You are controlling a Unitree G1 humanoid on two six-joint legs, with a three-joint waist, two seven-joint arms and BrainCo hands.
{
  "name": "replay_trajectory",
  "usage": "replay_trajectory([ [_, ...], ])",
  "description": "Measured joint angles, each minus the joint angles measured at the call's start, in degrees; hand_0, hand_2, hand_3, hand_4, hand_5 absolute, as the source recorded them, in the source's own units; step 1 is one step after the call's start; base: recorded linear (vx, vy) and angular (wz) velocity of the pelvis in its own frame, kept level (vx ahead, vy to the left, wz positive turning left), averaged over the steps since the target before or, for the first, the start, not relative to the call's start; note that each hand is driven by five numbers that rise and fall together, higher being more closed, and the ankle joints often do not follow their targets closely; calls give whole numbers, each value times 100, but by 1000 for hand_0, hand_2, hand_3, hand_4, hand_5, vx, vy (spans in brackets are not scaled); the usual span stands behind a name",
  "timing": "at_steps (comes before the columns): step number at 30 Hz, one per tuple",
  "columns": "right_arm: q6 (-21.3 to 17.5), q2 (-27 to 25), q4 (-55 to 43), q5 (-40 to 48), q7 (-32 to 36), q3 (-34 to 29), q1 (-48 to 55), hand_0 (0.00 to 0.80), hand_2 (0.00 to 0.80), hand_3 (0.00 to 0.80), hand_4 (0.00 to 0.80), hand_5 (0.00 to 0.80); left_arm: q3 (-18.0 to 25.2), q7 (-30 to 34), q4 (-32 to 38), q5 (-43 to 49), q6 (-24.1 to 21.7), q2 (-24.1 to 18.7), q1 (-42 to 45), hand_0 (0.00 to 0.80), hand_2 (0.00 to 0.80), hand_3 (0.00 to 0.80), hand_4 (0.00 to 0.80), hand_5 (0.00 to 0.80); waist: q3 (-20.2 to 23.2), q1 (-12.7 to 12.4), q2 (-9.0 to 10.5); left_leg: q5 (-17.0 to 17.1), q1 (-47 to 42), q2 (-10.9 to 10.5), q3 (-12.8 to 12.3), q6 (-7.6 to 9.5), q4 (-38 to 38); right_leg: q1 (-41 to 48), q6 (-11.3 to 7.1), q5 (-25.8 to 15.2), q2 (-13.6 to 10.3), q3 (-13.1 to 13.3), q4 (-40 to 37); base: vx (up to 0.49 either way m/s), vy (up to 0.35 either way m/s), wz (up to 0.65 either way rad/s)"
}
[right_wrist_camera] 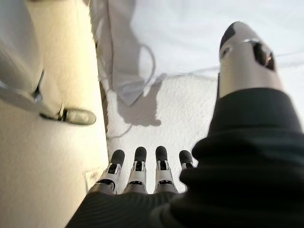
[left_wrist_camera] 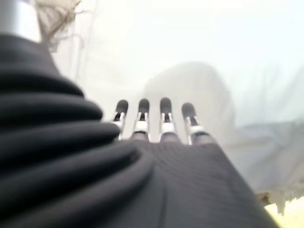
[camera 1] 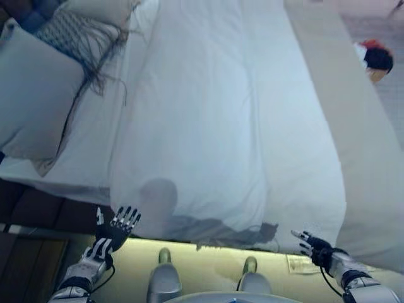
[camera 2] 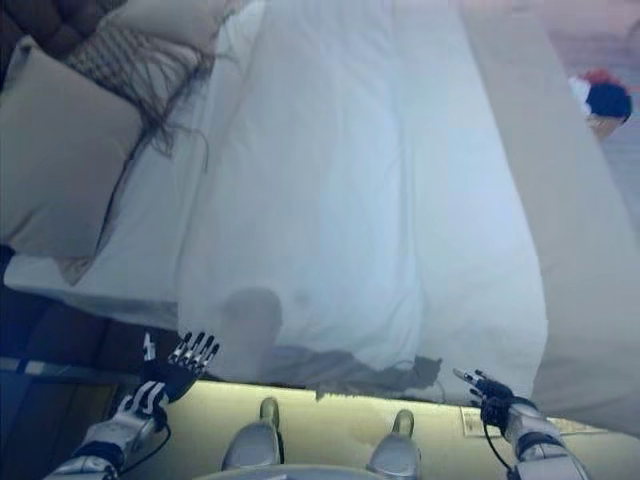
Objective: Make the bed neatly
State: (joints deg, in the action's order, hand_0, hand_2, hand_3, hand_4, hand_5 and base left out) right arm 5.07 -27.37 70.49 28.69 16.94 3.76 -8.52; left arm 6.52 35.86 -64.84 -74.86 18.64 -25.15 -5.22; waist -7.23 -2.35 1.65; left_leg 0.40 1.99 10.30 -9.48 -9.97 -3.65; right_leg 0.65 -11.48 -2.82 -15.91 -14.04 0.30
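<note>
One white duvet (camera 1: 221, 113) lies lengthwise down the middle of the bed, its near edge hanging over the bed's side just above the yellow-lit floor (camera 1: 208, 265), with a loose corner drooping and the thin shadow of the right hand's cable at the lower right. Under it a white sheet (camera 1: 95, 151) shows on the left, and a paler strip of the bed cover (camera 1: 353, 139) runs along the right. Three pillows can be counted at the upper left: one large plain pillow (camera 1: 31, 95) resting on the sheet, one patterned pillow (camera 1: 72, 31) with long dark fringe trailing over the sheet toward the duvet, and another plain one behind. The left hand (camera 1: 117, 230) hovers just below the duvet's near left corner, fingers straight and spread, holding nothing; the right hand (camera 1: 315, 247) sits near the duvet's lower right corner, fingers also straight and apart, empty. A dark wooden bed frame or side table (camera 1: 38, 214) fills the lower left, beside the left hand. At the upper right, well apart from the bed's middle, a small red, white and dark object (camera 1: 375, 58) lies on the floor beyond the bed cover; what it is cannot be told. The right wrist view alone shows the drooping duvet corner (right_wrist_camera: 130, 90) with the looped shadow of the hand's cable against a textured white surface, just ahead of the straight fingers (right_wrist_camera: 137, 166). The left wrist view shows only white bedding ahead of its straight fingers (left_wrist_camera: 164, 116), with fringe at the far corner.
</note>
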Motion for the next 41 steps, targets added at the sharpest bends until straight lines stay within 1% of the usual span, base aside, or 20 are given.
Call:
replay_trajectory([
  [2, 29, 112, 37, 2, 55, -89, 192, 0, 0, 0, 0, 0, -1, -6, -94, 182, -83, 90, 97, 0, 0, 0, 0, 0, 256, 6, 13, 69, -231, 4, -42, -29, 256, 145, 0, 0, 39, -12, -119, 99, -16, -6],
  [7, 66, 394, 202, 42, 32, -209, 512, 0, 0, 0, 0, 0, 55, -170, -431, 640, -548, 302, 239, 0, 0, 0, 0, 0, 488, 18, 14, 282, -769, 34, -147, -76, 852, 493, -18, -29, 143, -54, -352, 66, -22, -3],
  [10, 80, 590, 248, 239, -67, -318, 707, 0, 0, 0, 0, 0, -4, -223, -615, 1016, -894, 478, 295, 0, 0, 0, 0, 0, 546, 29, 18, 290, -835, 48, -158, -81, 868, 612, -16, -87, 176, -68, -502, 12, -8, -1],
  [12, 88, 713, 310, 428, -169, -321, 773, 0, 0, 0, 0, 0, -30, -255, -627, 1086, -1011, 682, 339, 0, 0, 0, 0, 0, 579, 29, 4, 305, -850, 49, -158, -90, 866, 632, -15, -103, 182, -68, -520, 0, 0, 0],
  [15, 138, 937, 467, 478, -258, -336, 775, 0, 0, 0, 0, 0, -43, -285, -643, 1105, -1199, 988, 393, 0, 0, 0, 0, 0, 594, 37, 11, 306, -918, 50, -158, -91, 867, 704, -14, -105, 186, -66, -519, 31, -16, 0],
  [18, 190, 1103, 534, 616, -349, -336, 763, 0, 0, 0, 0, 0, -131, -335, -671, 1109, -1368, 1101, 405, 0, 0, 0, 0, 0, 635, 149, 52, 303, -948, 59, -156, -92, 881, 739, -11, -101, 191, -68, -518, 38, -26, 1],
  [20, 256, 1161, 543, 748, -439, -336, 771, 0, 0, 0, 0, 0, -184, -471, -688, 1108, -1545, 1124, 404, 0, 0, 0, 0, 0, 656, 160, 72, 293, -982, 62, -159, -74, 877, 757, -9, -103, 197, -64, -517, 45, -32, -2],
  [24, 382, 1237, 741, 889, -682, -336, 801, 0, 0, 0, 0, 0, -259, -851, -818, 1111, -1584, 1169, 390, 0, 0, 0, 0, 0, 738, 164, 83, 272, -1057, 94, -208, -81, 894, 824, 27, -79, 216, -38, -519, 53, -17, -5],
  [26, 391, 1273, 741, 910, -725, -336, 856, 0, 0, 0, 0, 0, -323, -892, -886, 1112, -1562, 1177, 391, 0, 0, 0, 0, 0, 749, 165, 69, 270, -1131, 122, -254, -84, 894, 829, 39, -85, 246, 6, -518, 64, -1, -11],
  [29, 404, 1314, 741, 910, -749, -333, 896, 0, 0, 0, 0, 0, -403, -835, -881, 1111, -1554, 1184, 390, 0, 0, 0, 0, 0, 766, 174, 42, 268, -1142, 149, -302, -88, 894, 827, 53, -94, 274, 59, -519, 49, 0, -9],
  [31, 412, 1314, 741, 908, -759, -333, 928, 0, 0, 0, 0, 0, -536, -661, -862, 1108, -1559, 1181, 381, 0, 0, 0, 0, 0, 772, 226, 30, 268, -1144, 148, -313, -88, 895, 824, 56, -98, 273, 77, -520, 45, 7, -3],
  [34, 431, 1311, 741, 904, -758, -333, 964, 0, 0, 0, 0, 0, -537, -453, -854, 1064, -1592, 1177, 382, 0, 0, 0, 0, 0, 787, 296, 3, 267, -1143, 148, -315, -88, 896, 820, 56, -98, 273, 83, -521, 45, -1, -1],
  [41, 506, 1311, 791, 819, -813, -333, 1157, 0, 0, 0, 0, 0, -536, -434, -816, 1048, -1630, 1184, 410, 0, 0, 0, 0, 0, 826, 297, -76, 260, -1151, 151, -318, -97, 896, 810, 52, -100, 280, 94, -523, 54, -14, -1],
])
